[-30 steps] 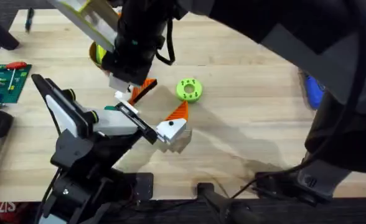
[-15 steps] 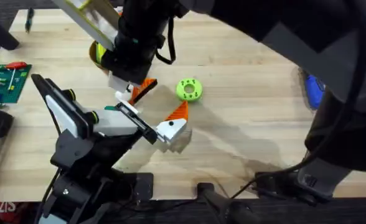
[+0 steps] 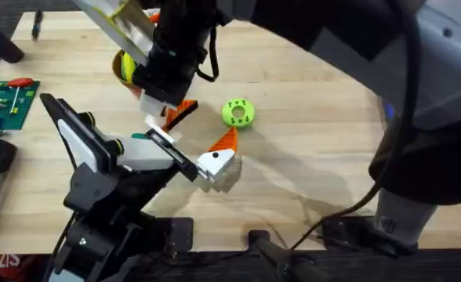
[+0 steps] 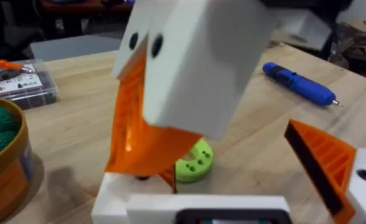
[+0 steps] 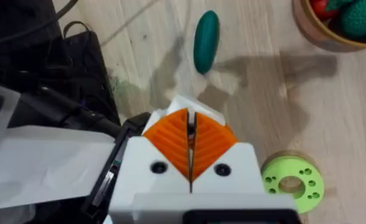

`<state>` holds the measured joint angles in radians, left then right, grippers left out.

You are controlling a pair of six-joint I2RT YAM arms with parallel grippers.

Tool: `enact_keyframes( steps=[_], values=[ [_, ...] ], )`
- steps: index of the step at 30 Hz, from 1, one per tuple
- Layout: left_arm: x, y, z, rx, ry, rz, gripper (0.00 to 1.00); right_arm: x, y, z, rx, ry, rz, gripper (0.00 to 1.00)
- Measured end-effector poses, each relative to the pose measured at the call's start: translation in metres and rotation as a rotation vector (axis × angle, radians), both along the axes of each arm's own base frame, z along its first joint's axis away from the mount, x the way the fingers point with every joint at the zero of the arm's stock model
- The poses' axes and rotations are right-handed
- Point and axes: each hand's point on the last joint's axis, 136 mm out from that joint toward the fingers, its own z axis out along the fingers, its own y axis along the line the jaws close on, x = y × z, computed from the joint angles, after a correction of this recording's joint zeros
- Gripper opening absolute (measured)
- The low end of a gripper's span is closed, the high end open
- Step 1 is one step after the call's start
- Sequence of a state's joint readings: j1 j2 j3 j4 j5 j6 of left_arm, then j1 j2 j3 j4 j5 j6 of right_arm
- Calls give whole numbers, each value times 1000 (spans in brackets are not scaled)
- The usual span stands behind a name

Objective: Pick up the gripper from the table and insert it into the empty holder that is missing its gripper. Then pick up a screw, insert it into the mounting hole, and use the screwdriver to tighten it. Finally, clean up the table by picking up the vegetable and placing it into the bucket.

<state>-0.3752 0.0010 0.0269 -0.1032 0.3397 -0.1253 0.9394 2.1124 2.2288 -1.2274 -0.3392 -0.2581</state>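
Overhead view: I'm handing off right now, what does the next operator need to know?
Right tool: shut, at the holder tip; what it holds is unclear.
Left tool: state unclear.
Screwdriver and vegetable lie on the table, bucket nearby.
Done: nothing confirmed.
Left: insertion, screwing, tightening, vegetable into bucket.

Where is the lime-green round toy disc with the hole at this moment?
The lime-green toy disc lies flat on the light wooden table near the middle of the overhead view, just beyond the ribbed orange wedge.
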Motion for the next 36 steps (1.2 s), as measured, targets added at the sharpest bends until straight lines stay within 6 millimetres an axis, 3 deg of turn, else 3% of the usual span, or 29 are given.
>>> enact_keyframes(
  steps=[24,26,29,31,33,36],
  values=[
    [0,0,0,0,-1,0,989,0,0,0,0,0,-1,26],
    [0,0,0,1,-1,0,989,0,-1,0,-3,5,-7,200],
    [1,1,0,1,-1,6,989,5,-2,-1,-9,-13,-16,628],
    [1,1,0,1,-1,7,989,13,-6,-1,-12,-20,-35,860],
    [1,1,0,1,-2,7,989,18,-10,-1,-14,-24,-47,978],
    [1,1,0,4,-4,6,989,19,-11,1,-10,-21,-49,992]
  ],
)
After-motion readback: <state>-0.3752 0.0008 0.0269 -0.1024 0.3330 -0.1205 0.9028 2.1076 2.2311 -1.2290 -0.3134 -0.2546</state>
